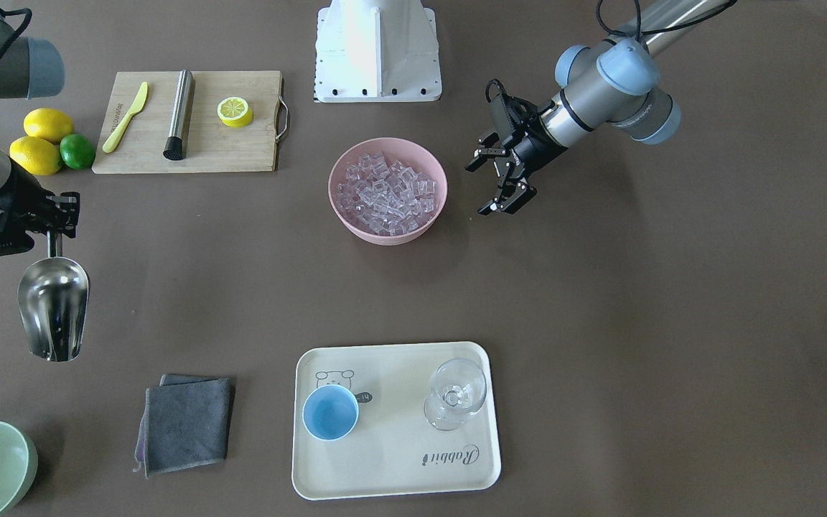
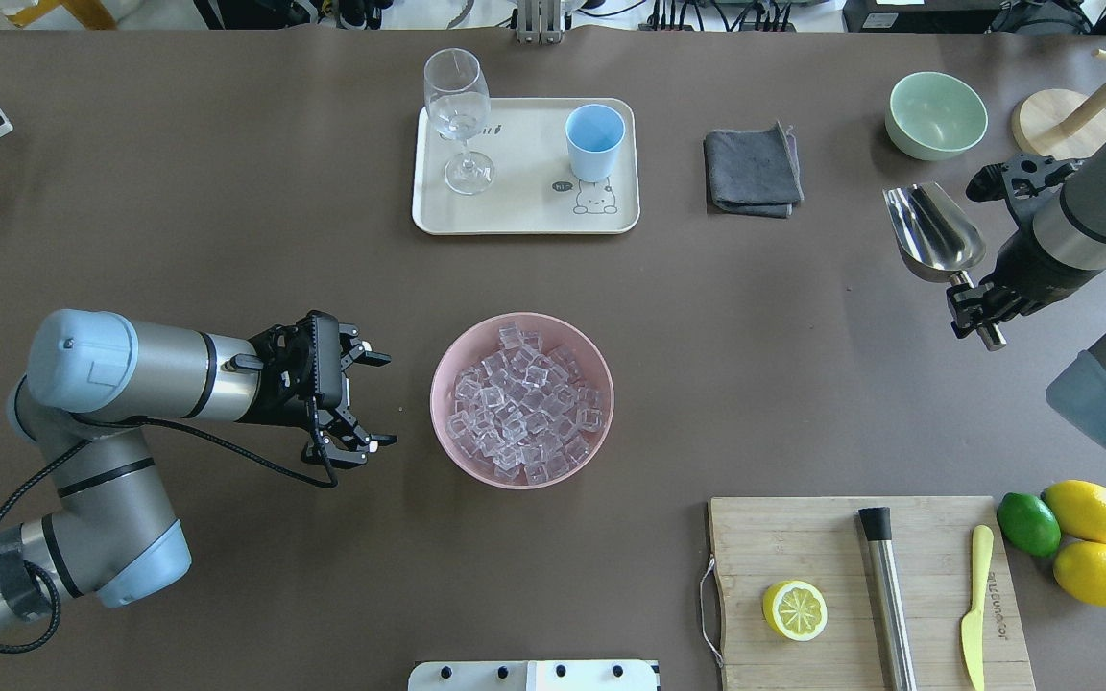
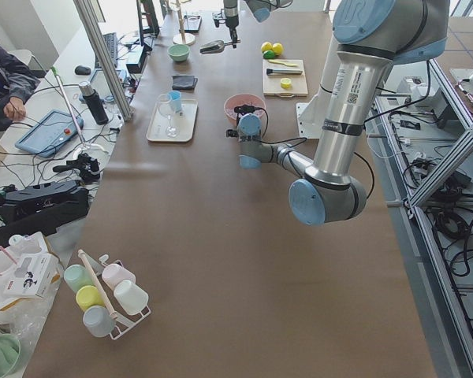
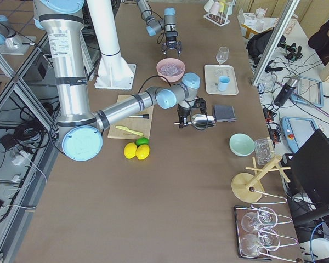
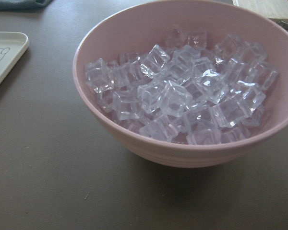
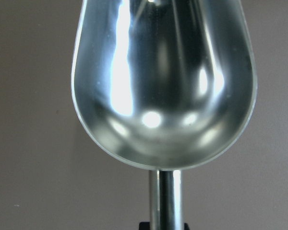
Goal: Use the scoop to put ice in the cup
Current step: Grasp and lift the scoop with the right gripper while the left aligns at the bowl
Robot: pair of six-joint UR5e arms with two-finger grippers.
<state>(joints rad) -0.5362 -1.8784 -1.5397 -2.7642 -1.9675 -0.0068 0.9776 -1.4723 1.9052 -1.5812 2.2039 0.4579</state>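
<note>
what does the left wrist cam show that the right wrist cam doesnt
Only the left wrist view: a round pink bowl heaped with small clear ice cubes, plus a corner of the cream tray at the left edge.
Only the right wrist view: the shiny steel scoop, seen close up, its trough empty and its tubular handle running down to the bottom edge.
Both: the bare brown table as background.
</note>
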